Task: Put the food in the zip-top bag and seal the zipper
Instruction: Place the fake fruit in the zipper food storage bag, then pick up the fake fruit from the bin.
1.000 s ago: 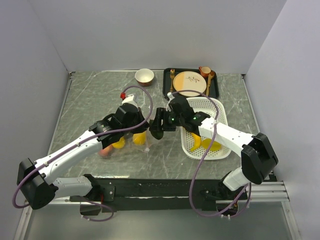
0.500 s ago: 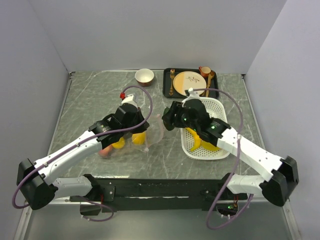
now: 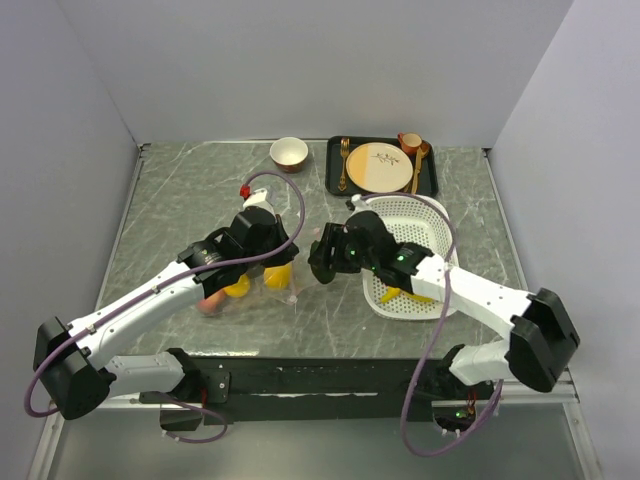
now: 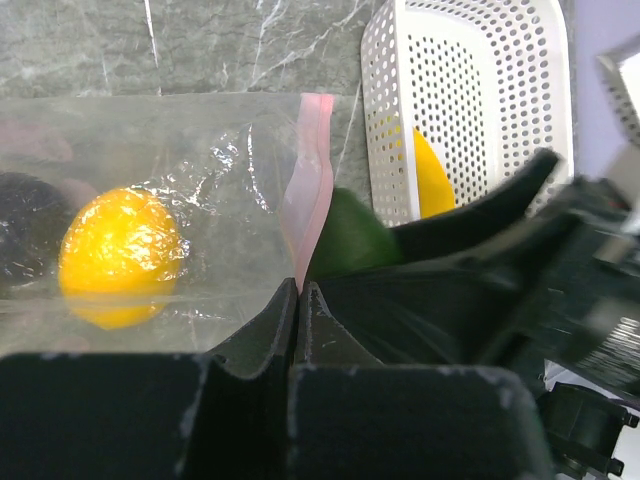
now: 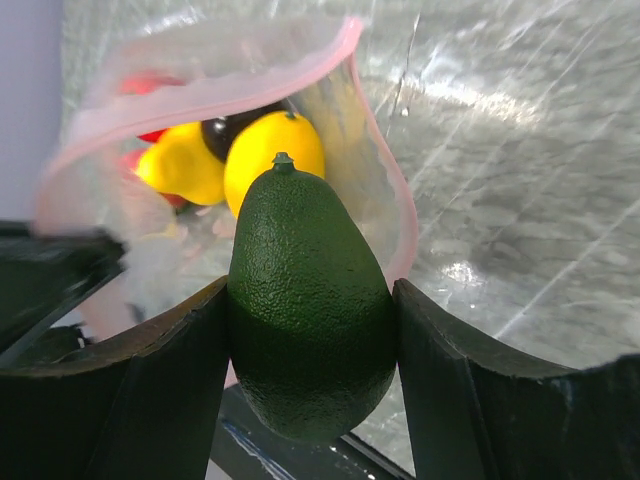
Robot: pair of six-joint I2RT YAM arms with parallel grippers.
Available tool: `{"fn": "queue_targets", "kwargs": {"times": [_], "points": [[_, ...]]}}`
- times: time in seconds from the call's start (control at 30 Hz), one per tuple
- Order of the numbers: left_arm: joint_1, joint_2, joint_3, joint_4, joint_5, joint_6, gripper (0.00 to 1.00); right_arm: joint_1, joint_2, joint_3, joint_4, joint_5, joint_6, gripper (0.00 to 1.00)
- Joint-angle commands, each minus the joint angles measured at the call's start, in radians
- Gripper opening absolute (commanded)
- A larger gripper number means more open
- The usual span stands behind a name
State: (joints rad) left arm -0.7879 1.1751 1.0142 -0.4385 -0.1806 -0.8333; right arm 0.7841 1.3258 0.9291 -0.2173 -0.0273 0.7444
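The clear zip-top bag lies at the table's middle with its mouth facing right. My left gripper is shut on its pink zipper strip and holds the mouth up. Inside are an orange fruit, yellow fruits, a dark ball and a red piece. My right gripper is shut on a dark green avocado, stem end first, right at the open mouth. In the top view the right gripper is just right of the left gripper.
The white perforated basket stands right of the bag with yellow pieces in it; it also shows in the left wrist view. A black tray with a beige plate and cutlery and a small bowl stand at the back.
My right gripper drew back toward the basket, then came left again to the bag's mouth with the avocado. The left arm and the bag have not moved.
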Motion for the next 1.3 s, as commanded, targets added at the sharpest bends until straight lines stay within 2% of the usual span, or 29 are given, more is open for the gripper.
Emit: {"fn": "queue_targets", "kwargs": {"times": [0.0,0.3,0.43,0.53,0.67,0.9,1.07,1.17,1.27], "points": [[-0.004,-0.025,0.040,-0.005,-0.005,-0.003,0.01,0.009,0.064,0.056,0.085,-0.045,0.003,0.53],[-0.004,-0.045,0.020,0.027,0.009,-0.036,0.01,0.007,0.162,0.129,0.119,-0.075,-0.014,0.56],[-0.004,-0.026,0.041,0.007,0.000,-0.033,0.01,0.006,0.188,0.146,0.124,-0.083,-0.020,0.62],[-0.004,-0.028,0.046,0.011,-0.006,-0.032,0.01,0.007,0.199,0.152,0.136,-0.103,-0.028,0.82],[-0.004,-0.055,0.026,0.011,-0.043,-0.038,0.01,0.007,0.168,0.134,0.162,-0.106,-0.037,0.94],[-0.004,-0.068,0.021,0.003,-0.065,-0.044,0.01,-0.038,0.060,0.120,0.061,0.026,-0.095,0.96],[-0.004,-0.052,0.021,0.012,-0.054,-0.035,0.01,-0.098,-0.107,0.045,-0.057,0.248,-0.103,1.00],[-0.004,-0.035,0.024,0.017,-0.048,-0.032,0.01,-0.172,-0.184,-0.022,-0.131,0.312,-0.083,1.00],[-0.004,-0.025,0.023,0.034,-0.034,-0.030,0.01,-0.275,-0.221,-0.096,-0.175,0.310,-0.117,1.00]]}}
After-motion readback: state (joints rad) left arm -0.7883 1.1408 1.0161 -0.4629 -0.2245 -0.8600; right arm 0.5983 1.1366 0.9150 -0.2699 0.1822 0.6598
